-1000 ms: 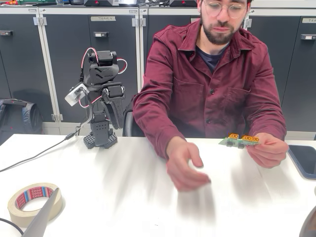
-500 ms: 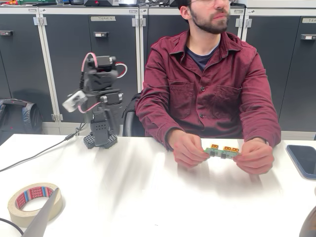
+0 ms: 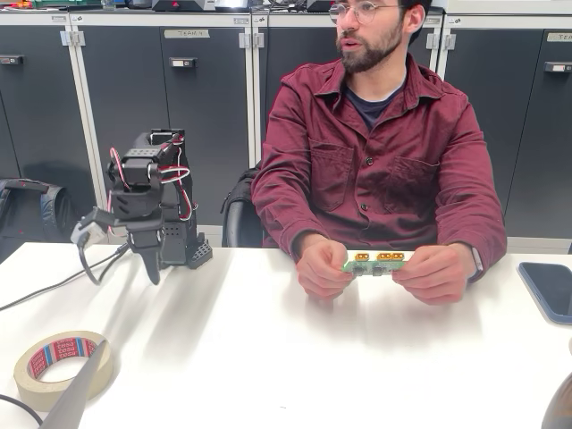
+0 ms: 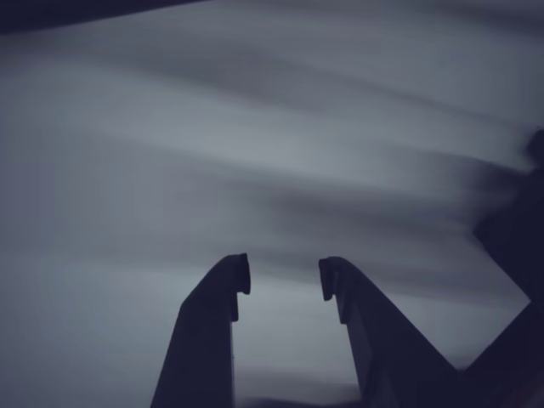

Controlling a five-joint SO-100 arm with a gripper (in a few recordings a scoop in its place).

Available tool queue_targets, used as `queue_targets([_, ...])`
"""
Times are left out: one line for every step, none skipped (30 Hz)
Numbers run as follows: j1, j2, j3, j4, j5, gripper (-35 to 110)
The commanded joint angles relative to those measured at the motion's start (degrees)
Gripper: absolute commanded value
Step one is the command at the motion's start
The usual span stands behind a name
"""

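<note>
My black arm (image 3: pixel 147 192) stands at the table's back left and leans forward. In the fixed view my gripper (image 3: pixel 150 266) points down, just above the white tabletop (image 3: pixel 268 357) in front of the arm's base. The wrist view is blurred. In it my gripper (image 4: pixel 285 276) is open, its two dark fingers (image 4: pixel 223 293) apart with nothing between them. Behind the table sits a person in a dark red shirt (image 3: pixel 380 161). Both of the person's hands hold a small green circuit board (image 3: pixel 377 262) with orange connectors, well to the right of my gripper.
A roll of masking tape (image 3: pixel 61 365) lies at the front left, with a grey pointed object (image 3: pixel 82 393) beside it. A cable (image 3: pixel 54 286) runs left from the arm. A dark phone (image 3: pixel 547 290) lies at the right edge. Dark cabinets (image 3: pixel 125 107) stand behind.
My arm has unfolded from upright and swung the gripper down toward the table. The person has brought both hands onto the green board and moved it left, toward the middle.
</note>
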Motion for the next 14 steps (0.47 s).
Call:
queue_targets([-0.62, -0.79, 0.7, -2.46, 1.41, 18])
queue_targets([-0.88, -1.32, 1.23, -3.6, 1.41, 18])
queue_targets([-1.05, -1.67, 2.02, -5.01, 1.32, 18])
queue_targets([-1.23, -2.29, 2.72, -6.15, 1.23, 18])
queue_targets([-1.41, -2.99, 3.25, -7.03, 1.23, 18])
queue_targets([-1.58, -3.78, 3.69, -8.0, 1.23, 18])
queue_targets([-1.76, -4.75, 4.04, -8.88, 1.41, 17])
queue_targets([-1.93, -5.8, 4.22, -9.76, 1.49, 17])
queue_targets([-2.02, -6.94, 4.48, -10.72, 1.49, 17])
queue_targets([-2.11, -8.17, 4.66, -11.95, 1.41, 17])
queue_targets([-2.2, -9.58, 4.75, -13.1, 1.23, 17])
queue_targets([-2.2, -11.34, 4.48, -14.06, 0.97, 17])
queue_targets([-2.2, -13.1, 3.96, -14.77, 0.88, 17])
queue_targets([-2.2, -14.5, 3.34, -15.29, 0.62, 17])
